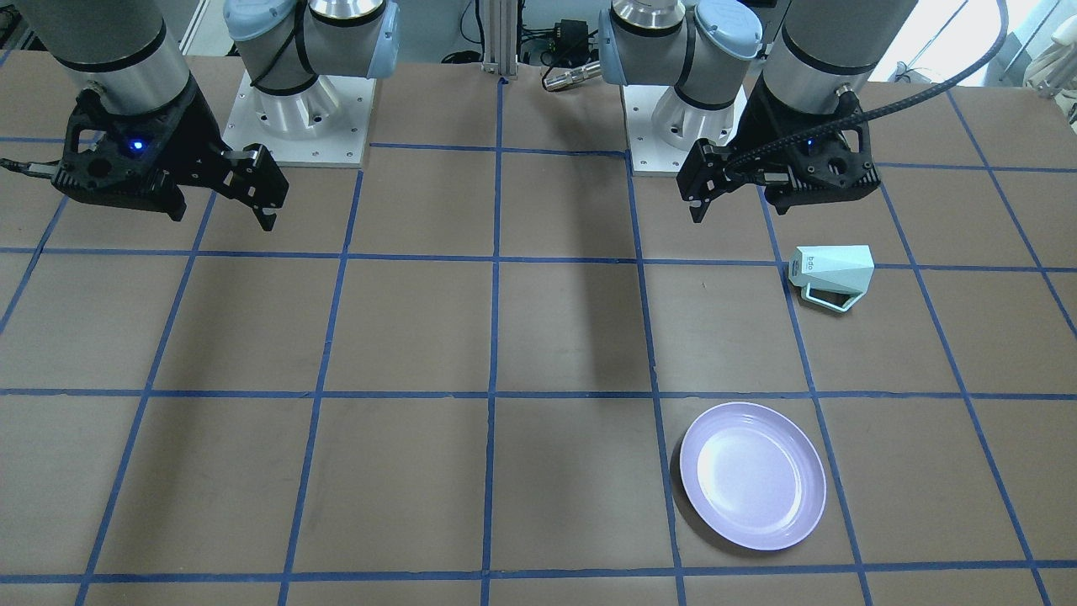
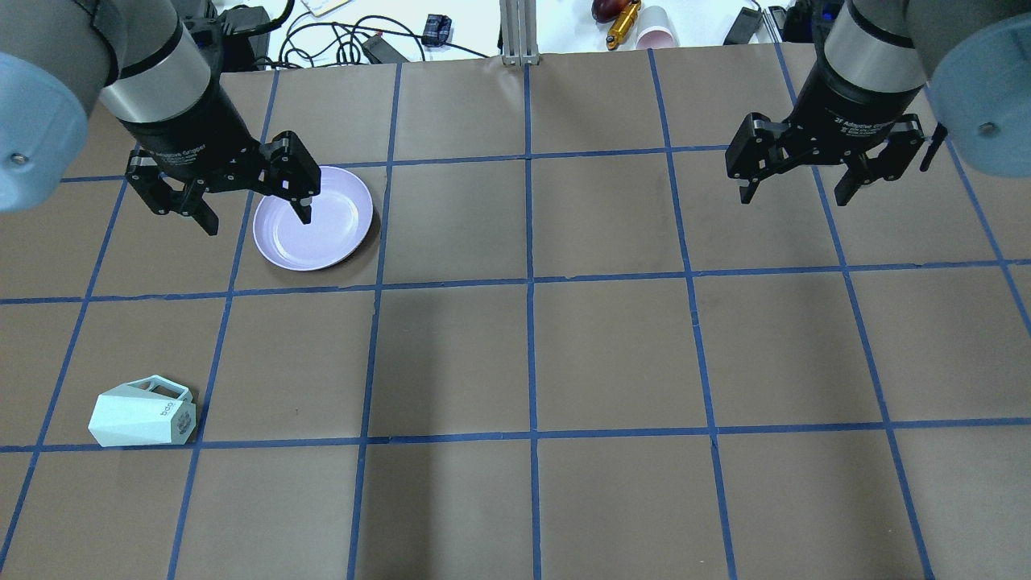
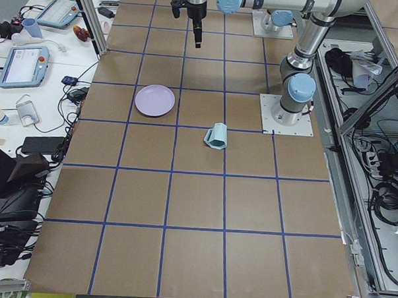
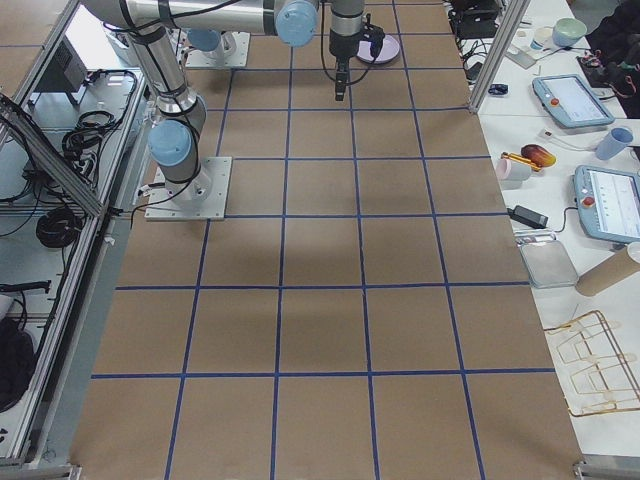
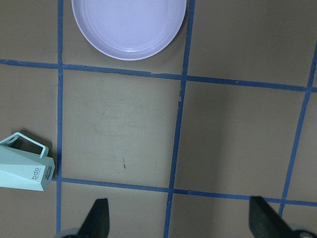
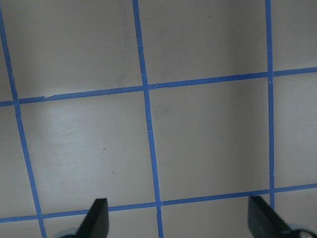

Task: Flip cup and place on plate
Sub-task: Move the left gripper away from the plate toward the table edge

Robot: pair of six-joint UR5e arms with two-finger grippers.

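Cup (image 2: 141,412) lies on its side on the table (image 2: 612,362), on our left side nearest the base, handle toward the plate. Plate (image 2: 346,217) sits farther out, well apart from it, nothing on it. Left gripper (image 2: 258,217) hangs high, fingers spread, holding nothing. Right gripper (image 2: 796,197) is the same.

Risks as we judge them:
- Slanted facets let the cup twist or slip in a pinch.
- The handle snags a finger.
- Landing on the raised rim tips it.

Text: "bdo" near the cup base. The gripper body reads roughly "2F Adaptive Gripper".
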